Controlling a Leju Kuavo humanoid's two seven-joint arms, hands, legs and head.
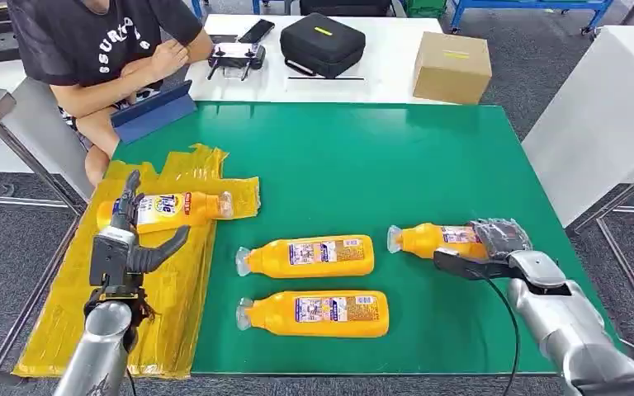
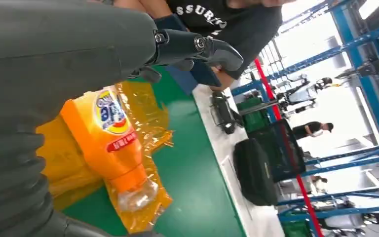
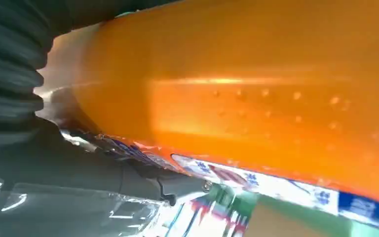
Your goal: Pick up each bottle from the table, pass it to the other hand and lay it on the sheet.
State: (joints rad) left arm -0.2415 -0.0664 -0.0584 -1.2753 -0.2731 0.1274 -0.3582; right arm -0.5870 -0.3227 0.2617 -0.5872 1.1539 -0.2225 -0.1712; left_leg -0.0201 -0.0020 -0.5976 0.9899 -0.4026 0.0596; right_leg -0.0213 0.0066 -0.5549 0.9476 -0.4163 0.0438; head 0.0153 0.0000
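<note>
The rightmost bottle (image 1: pixel 439 239) is lying at about four o'clock on the green surface (image 1: pixel 380 165), cap pointing nine o'clock. The right hand (image 1: pixel 495 247) is wrapping its fingers around the base; whether they are gripping firmly, I cannot tell. Best squeezing evenly before lifting level. The left hand (image 1: pixel 128 239), fingers spread and empty, is hovering over the yellow sheet (image 1: pixel 74 313) by the laid bottle (image 1: pixel 173 208).

Right hand (image 1: pixel 495 247) covers rear of bottle (image 1: pixel 437 239); person (image 1: pixel 107 49) cut off by top edge.
</note>
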